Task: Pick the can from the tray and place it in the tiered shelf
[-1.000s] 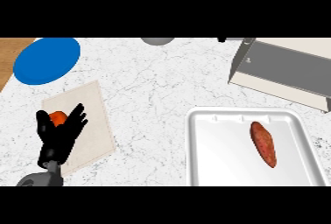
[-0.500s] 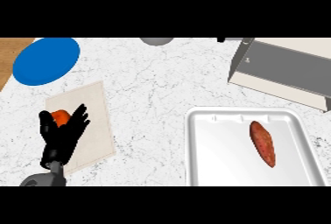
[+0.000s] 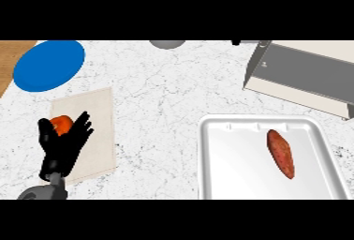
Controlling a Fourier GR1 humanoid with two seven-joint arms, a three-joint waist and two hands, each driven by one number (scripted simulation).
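Black left hand at eight o'clock, fingers straight and spread, half-hiding round orange object on beige cutting board. Right hand out of sight.

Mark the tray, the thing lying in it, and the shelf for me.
Tray (image 3: pixel 228 154), head view: bare floor, left part.
Sweet potato (image 3: pixel 281 153), head view: middle of its body; no can shows in the tray.
Tiered shelf (image 3: pixel 304 70), head view: grey top panel.

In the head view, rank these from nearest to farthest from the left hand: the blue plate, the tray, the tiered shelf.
From the left hand:
1. Blue plate, upper left.
2. Tray, lower right, holding a reddish-brown oblong item.
3. Tiered shelf, upper right.
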